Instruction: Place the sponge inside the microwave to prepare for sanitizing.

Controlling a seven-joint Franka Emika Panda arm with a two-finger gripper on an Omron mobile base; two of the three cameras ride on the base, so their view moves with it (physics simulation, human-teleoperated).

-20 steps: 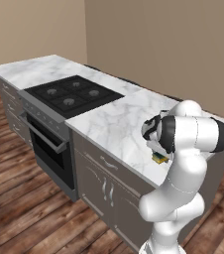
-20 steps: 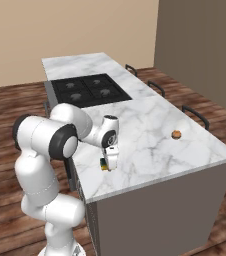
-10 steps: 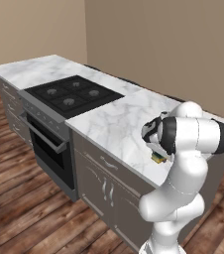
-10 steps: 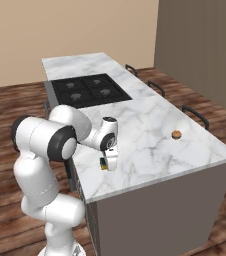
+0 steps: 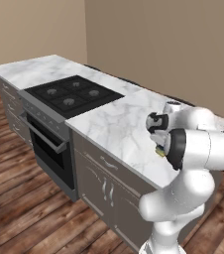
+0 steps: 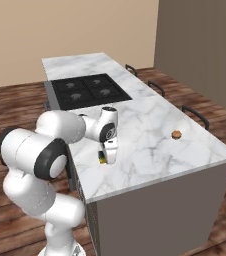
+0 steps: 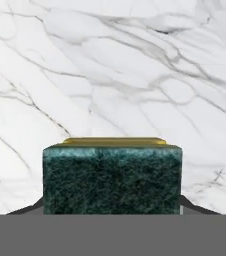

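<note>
Sponge (image 7: 112, 177) pinched in pincer (image 6: 107, 158), near front edge of marble counter (image 6: 150, 135).
Risk: the small block sits low between the tips; a shallow hold may slip on lifting, dropping it off the edge.

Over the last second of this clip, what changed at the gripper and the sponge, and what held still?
The gripper closed its jaws onto the sponge at the near edge of the counter; the arm's elbow and upper links swung to a new pose and the sponge has not left the marble. The small orange item farther along the counter and the cooktop are unchanged.
</note>
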